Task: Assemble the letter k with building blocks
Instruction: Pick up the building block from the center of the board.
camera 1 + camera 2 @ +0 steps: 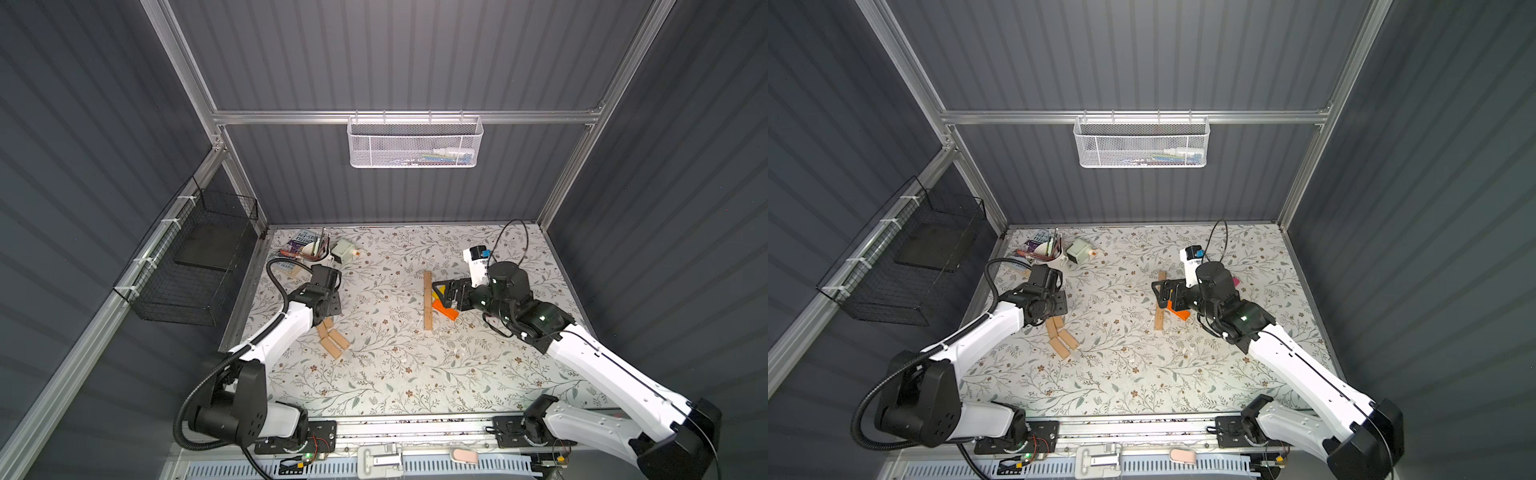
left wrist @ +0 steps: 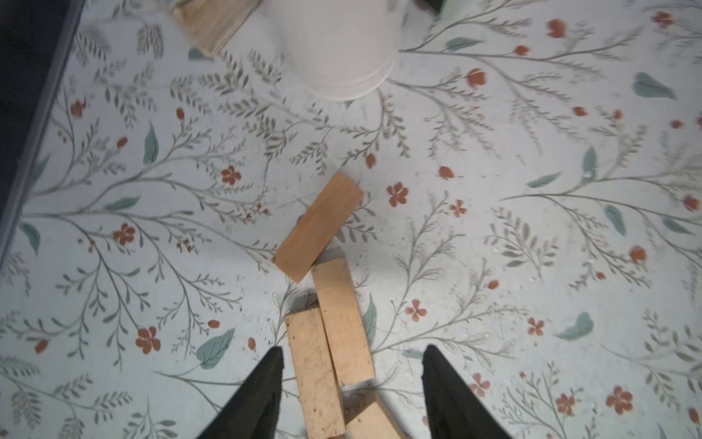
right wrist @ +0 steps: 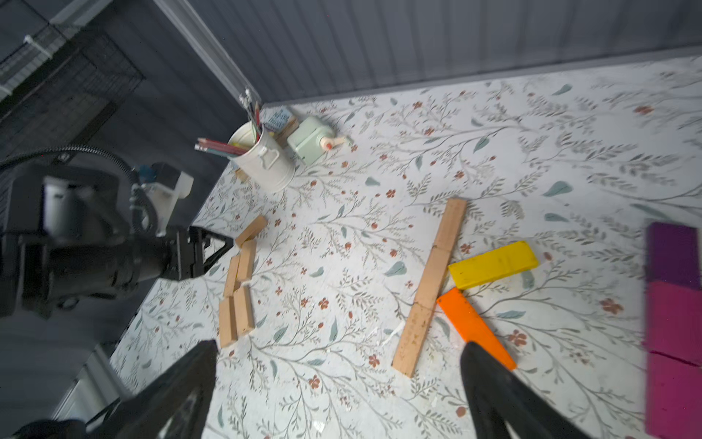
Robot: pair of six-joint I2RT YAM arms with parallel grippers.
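A stem of three tan building blocks [image 1: 428, 300] [image 3: 431, 285] lies end to end mid-table. A yellow block [image 3: 493, 264] and an orange block [image 1: 445, 311] [image 3: 475, 327] angle off its right side. My right gripper [image 1: 442, 291] [image 3: 338, 346] hovers over them, open and holding nothing. Purple [image 3: 674, 262] and pink [image 3: 672, 319] blocks lie further right. Several loose tan blocks [image 1: 332, 338] [image 1: 1063, 338] lie at the left. My left gripper [image 2: 353, 353] [image 3: 218, 252] is low over them, open, its fingers either side of two side-by-side blocks [image 2: 313, 372] [image 2: 342, 323], with gaps showing.
A white cup of pencils [image 1: 316, 249] [image 2: 338, 49], a pale green box [image 1: 345, 251] and books [image 1: 297, 241] stand at the back left. A black wire basket [image 1: 195, 266] hangs on the left wall. A white mesh basket [image 1: 413, 143] hangs on the back wall.
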